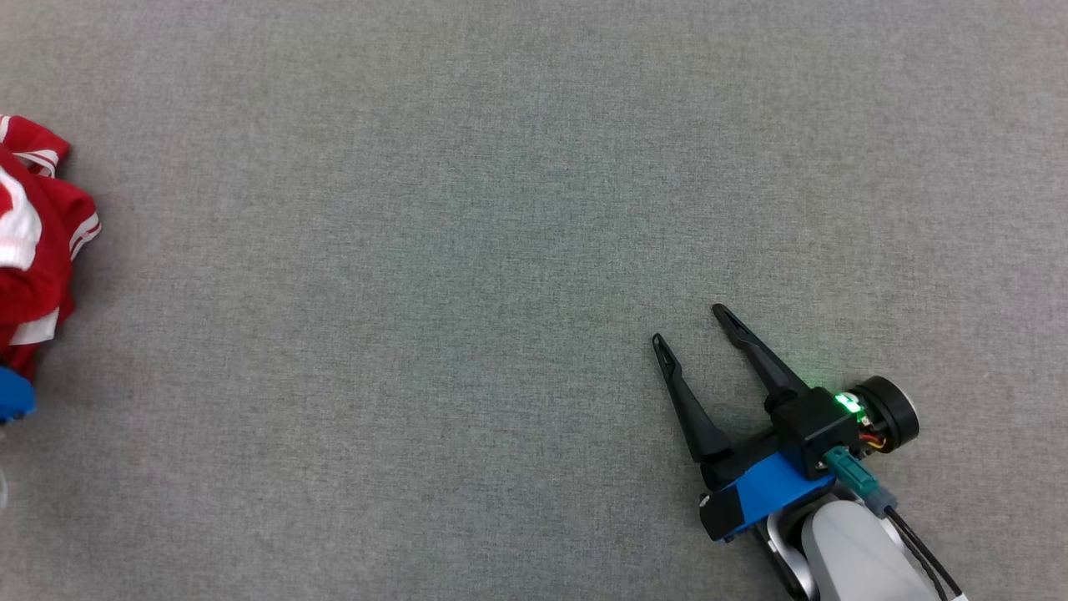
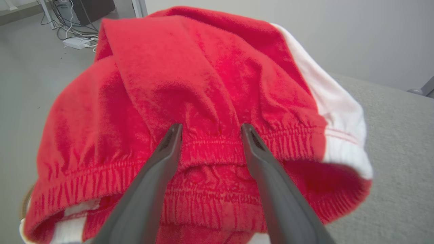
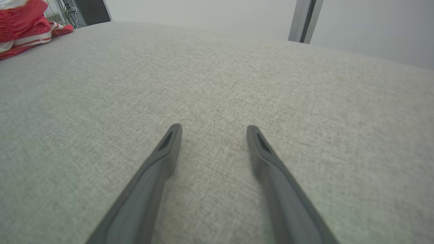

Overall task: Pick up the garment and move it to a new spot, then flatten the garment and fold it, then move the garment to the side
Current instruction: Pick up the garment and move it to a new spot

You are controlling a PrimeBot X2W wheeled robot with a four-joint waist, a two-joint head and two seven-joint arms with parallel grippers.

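Garment (image 1: 37,242), red plush with white stripes, lies heaped at the left edge of the head view on a grey woven surface (image 1: 501,209). In the right wrist view it shows as a small pile in the upper left corner.

In the left wrist view the left gripper (image 2: 212,135) is spread wide, with nothing clamped. Its tips are right at a gathered elastic waistband (image 2: 217,145) in the middle of the frame, and whether they touch it is unclear.

At the lower right of the head view the right gripper (image 1: 688,324) is also wide open and empty. It sits low over bare surface, well apart from the garment.

The cloth looks light, soft and limp. It will likely sag and unfold when lifted. The doubled waistband is probably the firmest place to pinch, since a deep bite there should slip less than loose fabric.
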